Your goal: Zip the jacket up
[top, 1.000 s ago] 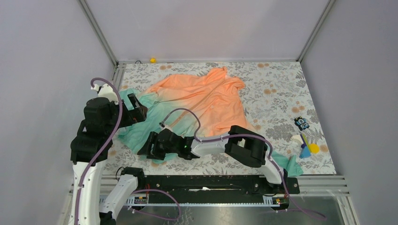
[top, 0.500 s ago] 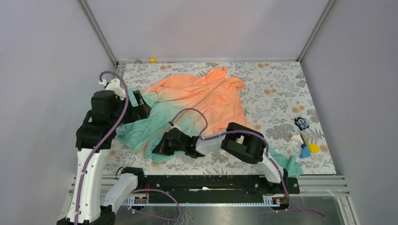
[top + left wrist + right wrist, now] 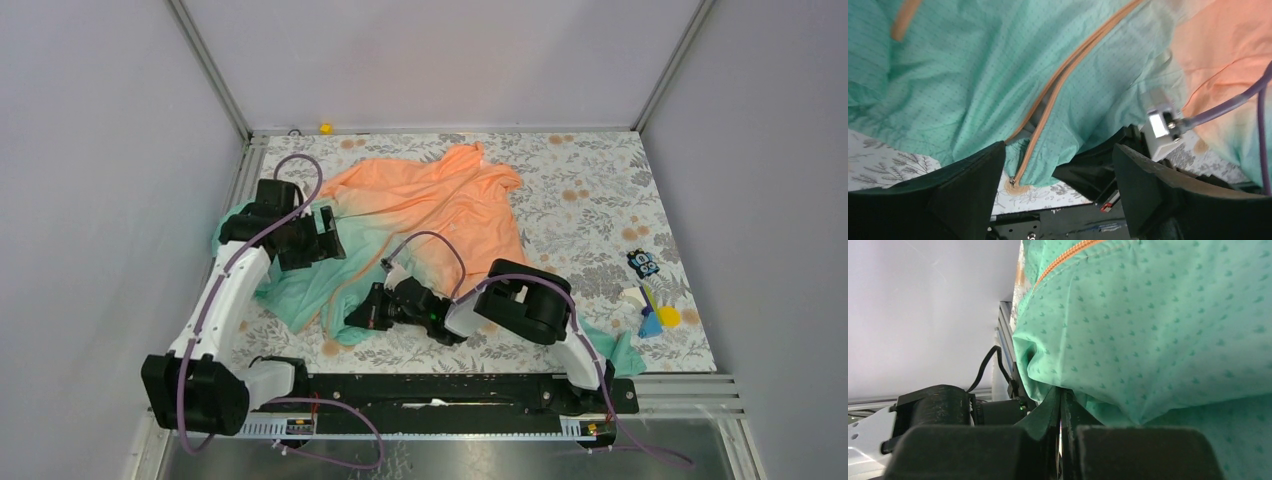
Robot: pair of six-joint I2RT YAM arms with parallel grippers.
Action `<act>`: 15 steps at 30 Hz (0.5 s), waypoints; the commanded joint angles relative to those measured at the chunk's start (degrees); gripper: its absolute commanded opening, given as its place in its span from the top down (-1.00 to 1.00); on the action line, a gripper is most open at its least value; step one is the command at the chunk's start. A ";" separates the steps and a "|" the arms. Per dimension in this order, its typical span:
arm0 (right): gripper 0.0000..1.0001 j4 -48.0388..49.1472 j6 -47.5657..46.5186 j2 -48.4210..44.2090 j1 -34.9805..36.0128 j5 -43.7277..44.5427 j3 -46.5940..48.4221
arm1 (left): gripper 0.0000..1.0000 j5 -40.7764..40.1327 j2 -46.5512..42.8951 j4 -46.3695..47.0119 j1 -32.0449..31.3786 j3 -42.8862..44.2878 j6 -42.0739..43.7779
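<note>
The jacket [image 3: 440,205] lies spread on the flowered table, orange at the far side and teal-green toward the near left. Its orange zipper [image 3: 1068,75] runs diagonally down the teal front, and the metal end [image 3: 1012,183] rests on the table near the hem. My left gripper [image 3: 326,236] hovers over the teal part, open, with nothing between its fingers [image 3: 973,192]. My right gripper [image 3: 358,318] lies low at the near hem, shut on a fold of teal fabric [image 3: 1083,340]. In the right wrist view the jaws stand pressed together with cloth pinched at their tips.
A teal cuff [image 3: 612,348] sticks out behind the right arm's base. Small colourful toys [image 3: 652,312] and a dark figure [image 3: 644,263] lie at the right edge. A yellow object [image 3: 325,128] sits at the back wall. The black rail [image 3: 450,388] borders the near edge.
The left arm came down lower over the teal part of the jacket. The right gripper shifted right and shut on the hem.
</note>
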 commanded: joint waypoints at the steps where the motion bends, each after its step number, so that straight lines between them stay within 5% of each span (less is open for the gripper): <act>1: 1.00 10.15 0.56 1.99 -1.97 -2.72 -0.41 | -0.66 6.73 1.57 1.80 -0.34 -3.20 0.32; 7: 0.98 11.27 0.97 3.16 -2.21 -3.38 -0.36 | -0.64 11.66 6.71 3.23 -3.55 -7.16 0.30; 15: 0.98 12.68 1.36 3.13 -2.21 -3.39 -1.14 | -0.37 -2.79 14.50 3.65 -12.85 -6.66 -3.12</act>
